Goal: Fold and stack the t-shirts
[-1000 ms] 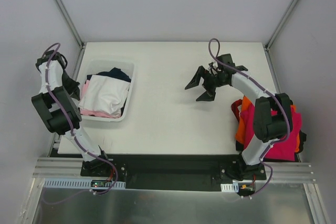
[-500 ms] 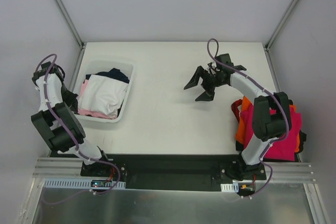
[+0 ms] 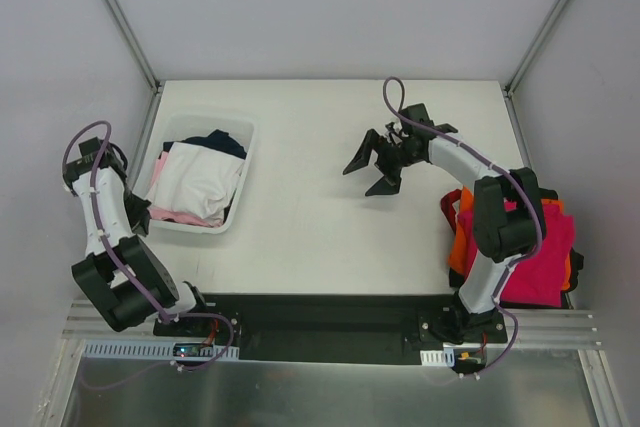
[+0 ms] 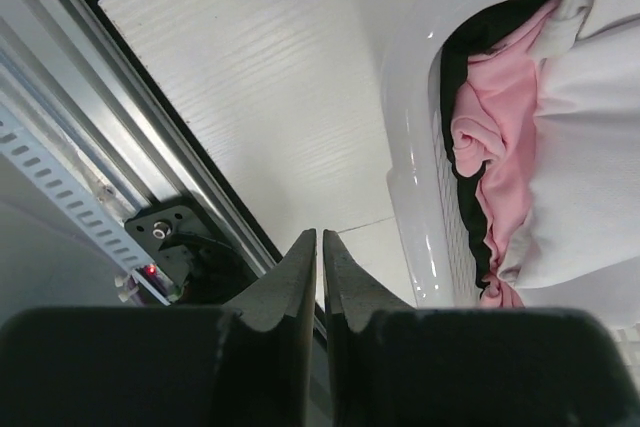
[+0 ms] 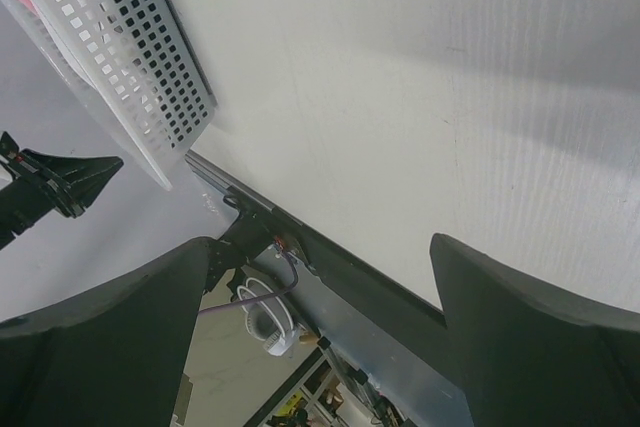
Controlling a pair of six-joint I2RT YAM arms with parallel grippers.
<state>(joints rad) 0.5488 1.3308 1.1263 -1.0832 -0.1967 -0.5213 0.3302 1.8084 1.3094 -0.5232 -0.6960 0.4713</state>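
Nearest the arm bases, a magenta t-shirt (image 3: 540, 267) lies over an orange t-shirt (image 3: 457, 247) at the edge of the bench (image 3: 320, 237). This pile is well behind the right hand, beside its own arm, and looks unchanged from a second ago.

The left hand (image 4: 320, 237) has swung back from the white lattice basket (image 4: 410, 147). It now hangs outside the basket, pointing down at the bench's edge and the metal rail (image 4: 90, 147). Its fingers are pressed almost together with nothing between them.

The basket sits just to this hand's right. It holds a pale pink t-shirt (image 4: 495, 137) beside a white t-shirt (image 4: 600, 147), with dark cloth beneath. A second ago this arm leaned at the basket's rim. The pile inside looks the same, so the hand seems to have come away without a shirt.

Farther out, the right hand (image 3: 372, 162) hovers above bare bench, fingers spread wide and empty. The basket is well off to its left, and the hand has drifted slightly that way. The next shirt appears not yet lifted out for folding.
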